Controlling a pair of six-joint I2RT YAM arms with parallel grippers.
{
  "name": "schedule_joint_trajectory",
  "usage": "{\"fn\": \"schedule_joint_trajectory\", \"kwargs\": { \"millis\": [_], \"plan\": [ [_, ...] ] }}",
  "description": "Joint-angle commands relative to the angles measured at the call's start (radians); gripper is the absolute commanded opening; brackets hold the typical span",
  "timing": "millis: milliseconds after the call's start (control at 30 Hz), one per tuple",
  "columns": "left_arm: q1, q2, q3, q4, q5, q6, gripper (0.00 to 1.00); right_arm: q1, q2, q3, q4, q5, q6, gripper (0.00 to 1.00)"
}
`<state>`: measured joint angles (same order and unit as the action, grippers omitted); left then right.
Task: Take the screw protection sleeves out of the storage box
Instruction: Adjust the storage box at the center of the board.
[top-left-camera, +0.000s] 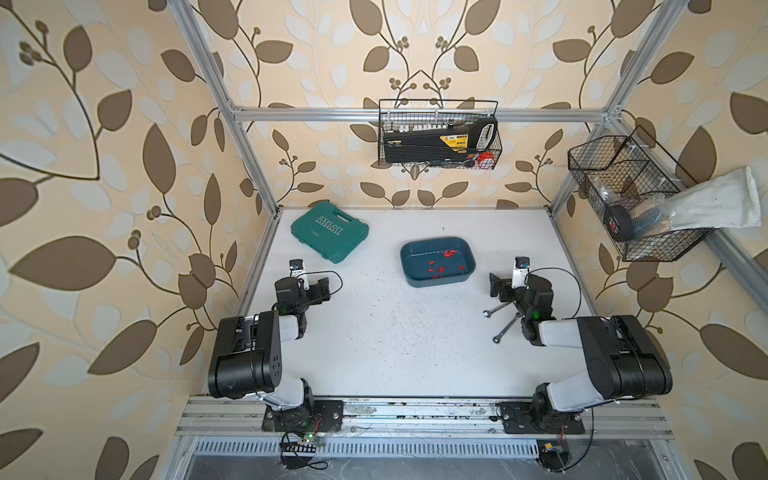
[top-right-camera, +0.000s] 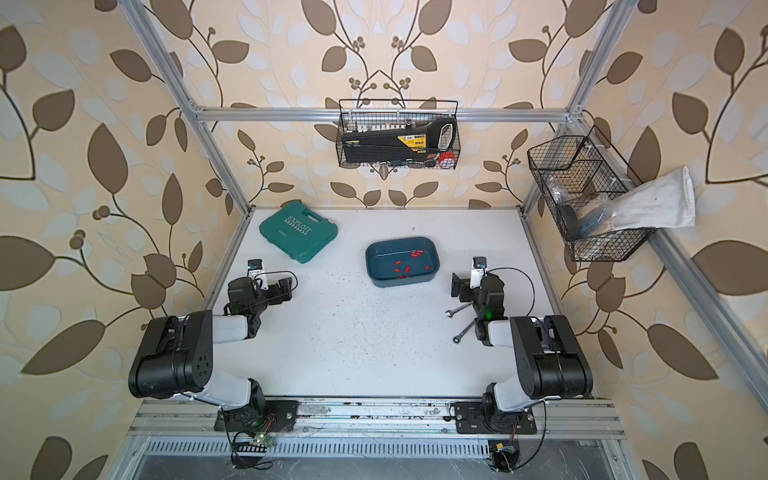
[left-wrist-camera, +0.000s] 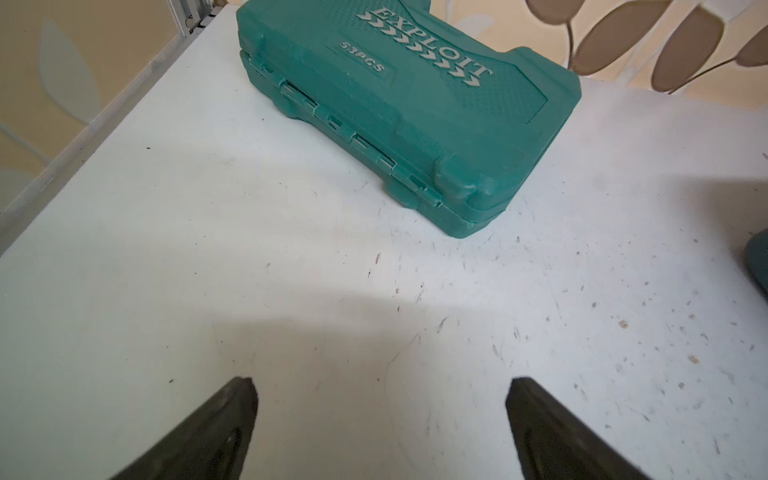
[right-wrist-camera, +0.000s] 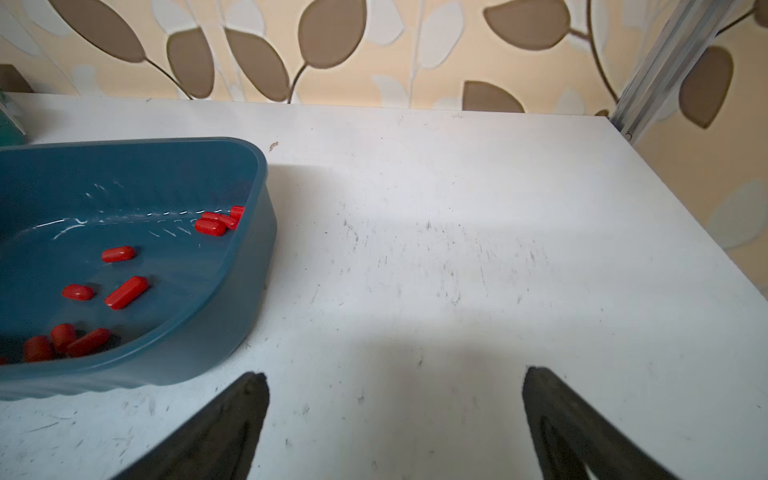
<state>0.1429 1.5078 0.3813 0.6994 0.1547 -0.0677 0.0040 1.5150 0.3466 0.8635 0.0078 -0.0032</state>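
Note:
The storage box (top-left-camera: 415, 276) (top-right-camera: 379, 279), a dark teal open tray, sits right of the table's middle in both top views. Several red screw protection sleeves (top-left-camera: 438, 272) (top-right-camera: 405, 270) lie scattered on its floor. In the right wrist view the storage box (right-wrist-camera: 232, 316) shows some sleeves (right-wrist-camera: 126, 292), with a few more by its far corner. My right gripper (top-left-camera: 496, 286) (right-wrist-camera: 392, 372) stands open just right of the box, over bare table, empty. My left gripper (top-left-camera: 322, 286) (left-wrist-camera: 380, 380) is open and empty near the left edge, far from the box.
A closed green EXPLOIT tool case (top-left-camera: 329, 237) (left-wrist-camera: 407, 104) lies at the back left, ahead of the left gripper. Two wrenches (top-left-camera: 496, 309) (top-left-camera: 505, 330) lie under the right arm. Black wire baskets (top-left-camera: 438, 133) (top-left-camera: 631, 199) hang on the back and right frame.

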Motion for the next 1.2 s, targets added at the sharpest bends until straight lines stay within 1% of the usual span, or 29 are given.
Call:
{"fn": "schedule_joint_trajectory", "kwargs": {
  "millis": [0, 767, 833, 900, 933, 1033, 1100, 1133, 1167],
  "plan": [
    [-0.001, -0.012, 0.025, 0.003, -0.012, 0.006, 0.99, -0.002, 0.01, 0.017, 0.002, 0.012, 0.008, 0.99],
    [0.0, -0.022, 0.02, 0.005, -0.014, 0.005, 0.99, -0.002, -0.003, 0.009, 0.012, 0.011, 0.009, 0.99],
    [0.006, -0.075, 0.079, -0.146, -0.03, -0.013, 0.99, -0.002, -0.071, 0.007, -0.038, 0.002, 0.004, 0.99],
    [0.019, -0.136, 0.154, -0.312, 0.0, -0.017, 0.99, -0.002, -0.169, 0.027, -0.149, -0.002, 0.001, 0.99],
    [0.021, -0.159, 0.2, -0.414, 0.026, -0.006, 0.99, -0.002, -0.223, 0.044, -0.217, 0.008, 0.004, 0.99],
    [0.021, -0.195, 0.375, -0.76, 0.119, 0.06, 0.99, -0.002, -0.344, 0.087, -0.306, 0.029, -0.045, 0.99],
    [0.021, -0.189, 0.509, -0.971, 0.182, 0.098, 0.99, -0.002, -0.38, 0.148, -0.406, 0.078, -0.082, 0.99],
    [0.021, -0.181, 0.574, -1.073, 0.216, 0.119, 0.99, -0.004, -0.39, 0.194, -0.483, 0.085, -0.092, 0.99],
    [0.02, -0.173, 0.616, -1.153, 0.249, 0.139, 0.99, -0.005, -0.393, 0.236, -0.556, 0.059, -0.108, 0.99]
  ]
}}
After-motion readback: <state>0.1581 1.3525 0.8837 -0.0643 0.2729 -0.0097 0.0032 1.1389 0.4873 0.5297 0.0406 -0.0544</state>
